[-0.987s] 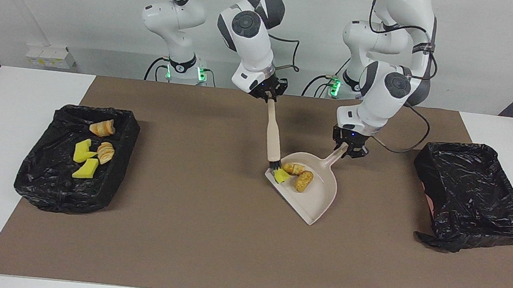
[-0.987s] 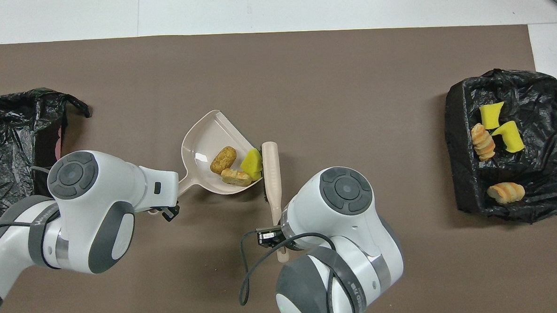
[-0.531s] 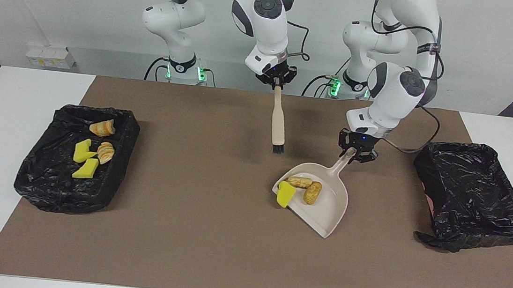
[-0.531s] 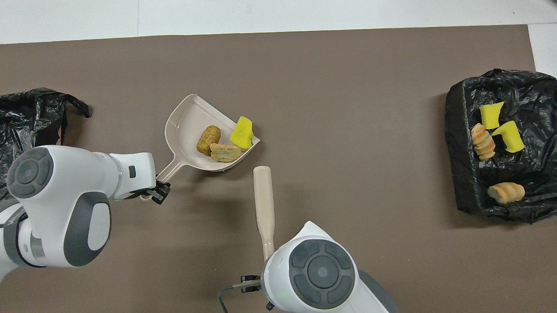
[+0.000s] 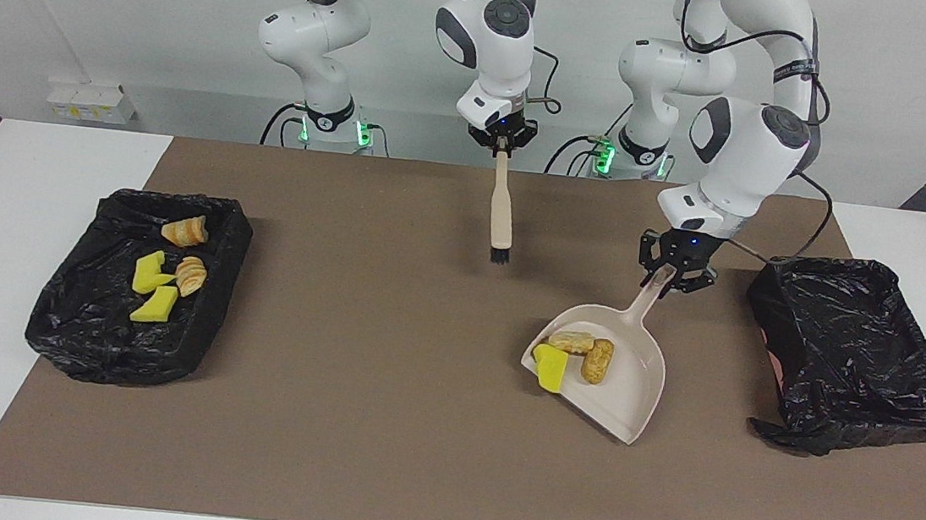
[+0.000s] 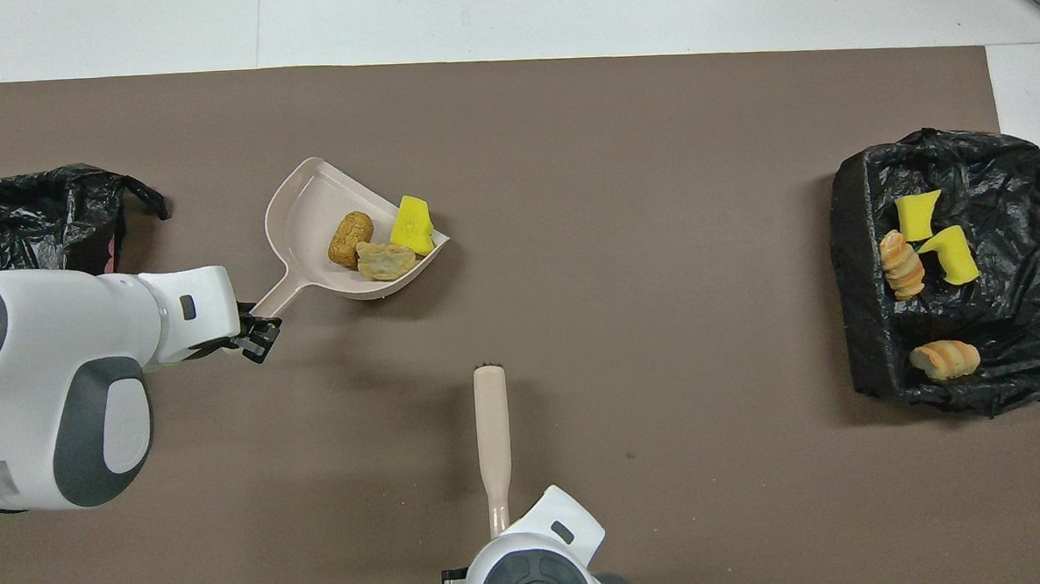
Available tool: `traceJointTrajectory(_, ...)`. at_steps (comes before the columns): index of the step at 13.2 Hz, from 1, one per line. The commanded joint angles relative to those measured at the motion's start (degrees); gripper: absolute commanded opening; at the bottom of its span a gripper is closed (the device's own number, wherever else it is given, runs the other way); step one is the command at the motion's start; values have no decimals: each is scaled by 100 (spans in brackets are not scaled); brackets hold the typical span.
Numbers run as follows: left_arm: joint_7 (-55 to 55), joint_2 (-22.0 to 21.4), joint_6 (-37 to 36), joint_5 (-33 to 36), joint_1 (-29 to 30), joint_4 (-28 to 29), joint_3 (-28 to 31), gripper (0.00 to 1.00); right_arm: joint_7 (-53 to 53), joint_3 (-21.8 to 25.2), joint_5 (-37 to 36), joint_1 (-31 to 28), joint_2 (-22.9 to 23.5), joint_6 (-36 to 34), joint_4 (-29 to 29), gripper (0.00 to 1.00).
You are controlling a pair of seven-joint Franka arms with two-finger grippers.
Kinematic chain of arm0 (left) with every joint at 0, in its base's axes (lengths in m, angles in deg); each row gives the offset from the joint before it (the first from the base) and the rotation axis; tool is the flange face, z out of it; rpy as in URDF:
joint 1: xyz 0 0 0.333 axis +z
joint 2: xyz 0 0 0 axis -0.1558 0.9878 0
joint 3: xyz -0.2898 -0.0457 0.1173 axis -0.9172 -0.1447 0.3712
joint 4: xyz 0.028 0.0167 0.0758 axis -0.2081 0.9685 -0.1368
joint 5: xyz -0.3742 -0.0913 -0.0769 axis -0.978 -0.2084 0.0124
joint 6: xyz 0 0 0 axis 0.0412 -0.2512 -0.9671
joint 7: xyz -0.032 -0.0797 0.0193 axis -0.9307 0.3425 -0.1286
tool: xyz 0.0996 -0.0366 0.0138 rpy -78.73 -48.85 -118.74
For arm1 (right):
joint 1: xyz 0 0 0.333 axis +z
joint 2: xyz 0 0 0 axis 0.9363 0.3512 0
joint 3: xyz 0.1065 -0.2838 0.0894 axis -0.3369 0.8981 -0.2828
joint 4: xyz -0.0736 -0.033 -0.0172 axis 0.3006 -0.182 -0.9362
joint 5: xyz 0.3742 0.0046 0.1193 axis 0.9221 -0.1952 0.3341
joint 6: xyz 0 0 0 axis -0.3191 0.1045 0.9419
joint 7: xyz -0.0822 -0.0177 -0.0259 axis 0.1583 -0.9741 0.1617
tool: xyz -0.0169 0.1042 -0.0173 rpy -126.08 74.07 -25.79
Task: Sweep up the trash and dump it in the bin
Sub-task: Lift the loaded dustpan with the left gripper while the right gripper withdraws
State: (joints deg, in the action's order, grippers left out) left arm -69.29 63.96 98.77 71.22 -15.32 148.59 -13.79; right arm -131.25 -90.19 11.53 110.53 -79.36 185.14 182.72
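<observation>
Trash (image 5: pixel 572 357) sits in the dustpan (image 5: pixel 628 395): one yellow sponge chunk (image 5: pixel 551 371) right at the pan's open lip, a bread-like piece (image 5: pixel 571 340) and a brown lump (image 5: pixel 598 360) just beside it. Four more scraps (image 5: pixel 168 274) lie in the bin (image 5: pixel 206 329) at the right arm's end of the table, well apart from the dustpan. Second bin (image 5: pixel 909 396) at the left arm's end, near the dustpan; no scraps visible in it

Left gripper (image 5: pixel 672 272) clamped on the dustpan's handle, pan lifted and tilted over the mat (image 5: pixel 378 439), between the mat's middle and the second bin. Right gripper (image 5: pixel 503 139) clamped on the brush (image 5: pixel 501 213) handle, bristles down and hanging clear of the mat, well apart from the dustpan; this arm is still drawing back from the pan

Step in hand, as I read it: carry the loaded pan over the second bin and tip it. To do it well, keep the lip raised above the handle end during the carry, since the sponge chunk at the lip looks ready to slide off; move smoothly, clear the bin's wall, then tip only once the lip is over the liner

Hard to make out: most of the second bin is cut off in the overhead view and partly covered by the left arm; the second bin's floor is all black folds, can't confirm it is empty; right gripper's fingertips are hidden under the wrist from above
</observation>
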Motion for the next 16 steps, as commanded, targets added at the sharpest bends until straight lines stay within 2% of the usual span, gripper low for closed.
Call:
traceJointTrajectory(1, 16, -51, 0, 48, 65, 189, -57, 0, -333, 1, -108, 318, 76, 196, 152, 0)
traceJointTrajectory(4, 43, 126, 9, 57, 169, 216, -57, 0, -791, 1, -573, 566, 227, 302, 222, 0)
traceJointTrajectory(6, 208, 134, -18, 57, 101, 355, -66, 0, -800, 1, -591, 584, 227, 415, 293, 0)
traceJointTrajectory(7, 532, 169, -9, 66, 65, 417, -66, 5, -800, 1, -583, 584, 235, 546, 380, 0)
traceJointTrajectory(8, 604, 239, 9, 66, -31, 426, -66, 2, -826, -8, -513, 593, 253, 565, 398, 0)
traceJointTrajectory(11, 614, 442, 70, 75, -146, 427, -66, 5, -853, -17, -390, 575, 411, 600, 399, 0)
traceJointTrajectory(12, 623, 451, 88, 66, -146, 418, -66, 17, -835, -8, -207, 575, 411, 609, 399, 0)
traceJointTrajectory(13, 840, 460, 123, 66, -146, 418, -74, 48, -766, -8, -92, 566, 437, 679, 399, 0)
traceJointTrajectory(14, 1025, 468, 245, 75, -164, 418, -74, 99, -765, -8, -73, 575, 507, 767, 399, 0)
traceJointTrajectory(16, 1045, 678, 430, 75, -268, 348, -83, 100, -695, -8, -82, 558, 543, 776, 390, 0)
